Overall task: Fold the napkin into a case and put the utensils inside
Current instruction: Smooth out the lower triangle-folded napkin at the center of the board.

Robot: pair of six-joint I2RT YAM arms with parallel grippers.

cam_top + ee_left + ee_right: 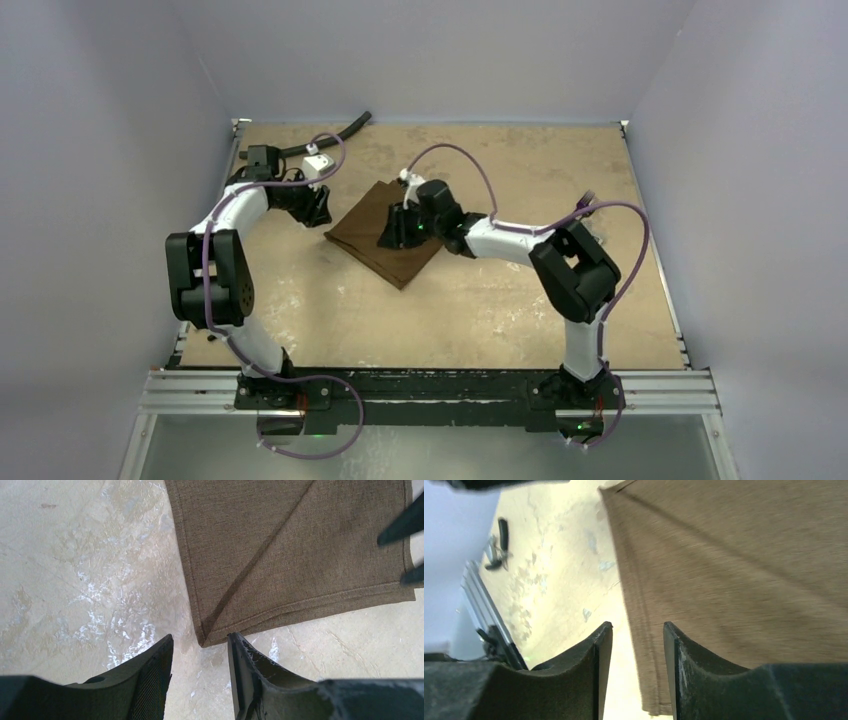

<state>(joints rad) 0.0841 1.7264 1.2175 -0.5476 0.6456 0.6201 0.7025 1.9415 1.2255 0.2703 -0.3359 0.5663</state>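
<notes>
The beige table point(500, 310) bears the brown napkin point(365, 238), folded, diagonally creased.

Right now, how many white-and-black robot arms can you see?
2. The left white-and-black robot arm reaches toward the left corner of the soft brown cloth napkin; the right arm reaches over the napkin. None seems hidden.

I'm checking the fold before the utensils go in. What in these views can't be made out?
- Utensils: none clearly seen; a purplish bit behind the right arm, top view, is too small to identify.
- Napkin middle: top view, covered by the right gripper.
- Napkin's layers: right wrist view blurred; both wrist views cut it off at the edges.
</notes>
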